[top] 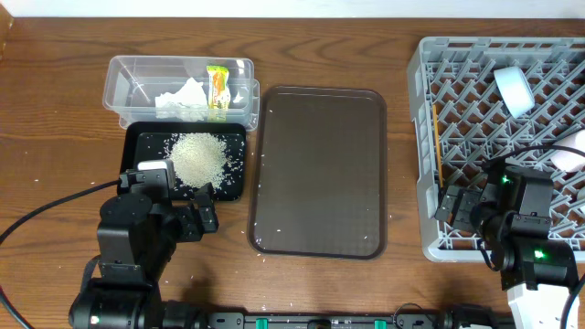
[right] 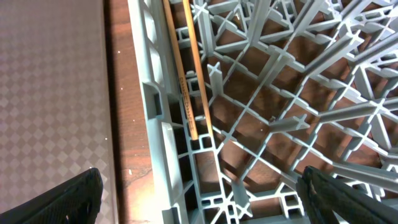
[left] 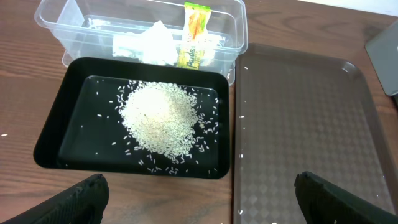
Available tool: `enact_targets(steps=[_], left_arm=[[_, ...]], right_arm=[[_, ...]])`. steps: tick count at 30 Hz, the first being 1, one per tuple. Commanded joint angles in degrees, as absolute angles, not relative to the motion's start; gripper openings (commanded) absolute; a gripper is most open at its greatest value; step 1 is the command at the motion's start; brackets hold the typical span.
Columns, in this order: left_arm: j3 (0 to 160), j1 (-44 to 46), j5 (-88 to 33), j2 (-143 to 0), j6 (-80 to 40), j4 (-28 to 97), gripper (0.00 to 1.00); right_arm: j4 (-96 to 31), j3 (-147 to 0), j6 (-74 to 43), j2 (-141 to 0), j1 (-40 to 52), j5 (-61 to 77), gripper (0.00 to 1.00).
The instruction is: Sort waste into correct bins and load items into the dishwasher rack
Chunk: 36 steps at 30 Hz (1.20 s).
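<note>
Jaws wide and empty, the left gripper (left: 199, 202) hangs near rice (left: 163, 117) in the black tray (left: 57, 121) beside the brown serving tray (left: 305, 124); the right gripper (right: 199, 199), equally spread, hovers above chopsticks (right: 189, 81) in the grey rack (right: 152, 93)

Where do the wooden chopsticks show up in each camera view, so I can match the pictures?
Overhead: the wooden chopsticks lie just inside the left wall of the grey dishwasher rack.
Left wrist: not in it.
Right wrist: the chopsticks run down from the top edge, beside the rack wall.
Shared landmark: the brown serving tray, centre overhead, right side for the left wrist, left side for the right wrist.
</note>
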<state>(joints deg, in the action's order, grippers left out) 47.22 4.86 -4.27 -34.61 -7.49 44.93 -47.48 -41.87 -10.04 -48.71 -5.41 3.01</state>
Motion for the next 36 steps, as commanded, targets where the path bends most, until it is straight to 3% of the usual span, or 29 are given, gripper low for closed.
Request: enact_targets(steps=[1,7,23,30,36], left_arm=[[46.8,4.5,-3.6,-34.5,-7.7,44.9,0.98],[46.8,4.5,-3.6,-34.5,-7.7,44.9,0.98],[46.8,4.5,-3.6,-34.5,-7.7,44.9,0.99],[46.8,4.5,-3.6,-34.5,-7.7,44.9,0.99],[46.8,4.5,-3.6,-34.5,-7.7,44.9,0.99]], right_arm=[[-46.1,-41.5,-9.3,-47.7,-5.3,2.8,0.99],[-35.7,-36.9,-4.0,-37.4,-4.6,2.8,0.99],[2.7,-0.8,-4.0,-0.1,-1.1,3.4,0.99],[3.0,-0.3,-3.2,-0.3,-1.1,1.3,0.99],[-4.2,-0.3,-2.9,-0.8,-1.1,1.7,0.99]])
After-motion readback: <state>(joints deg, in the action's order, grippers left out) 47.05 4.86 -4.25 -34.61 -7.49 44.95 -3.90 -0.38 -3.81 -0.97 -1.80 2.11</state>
